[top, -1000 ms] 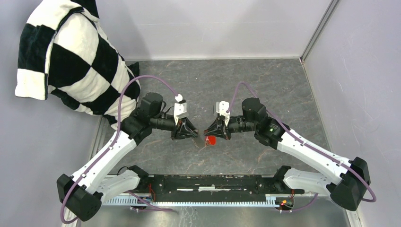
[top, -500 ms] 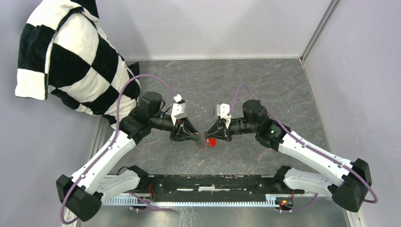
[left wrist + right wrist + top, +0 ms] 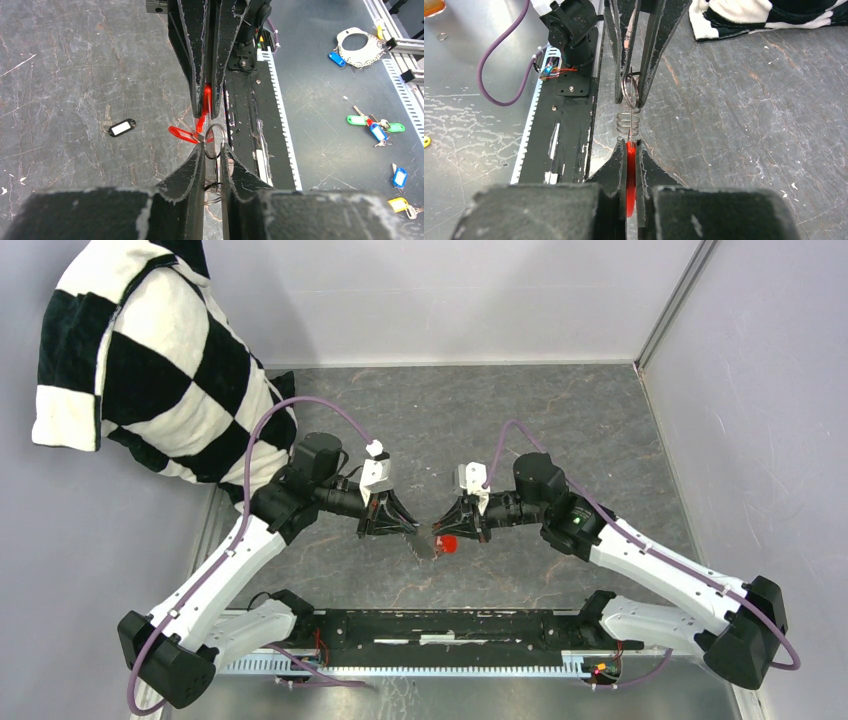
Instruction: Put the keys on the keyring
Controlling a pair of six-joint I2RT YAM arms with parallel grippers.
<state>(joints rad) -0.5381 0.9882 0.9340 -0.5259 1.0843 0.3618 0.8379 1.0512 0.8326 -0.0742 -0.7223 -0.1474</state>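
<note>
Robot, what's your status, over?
Left end effector pinching ring. Right end effector pinching red key, blade at ring. Black key lying apart on table. Nothing in the way.

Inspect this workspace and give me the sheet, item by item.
Surface: grey marbled table, scuffed.
Job's things: ring in left tool; red key in right tool; red fob beside ring; black key lying on table.
Clutter: checkered cloth, far left corner.
Grippers: left tool shut on ring; right tool shut on red key.
Cables: purple cables loop over both arms.
Surroundings: grey walls; coloured key tags beyond the table's edge.
</note>
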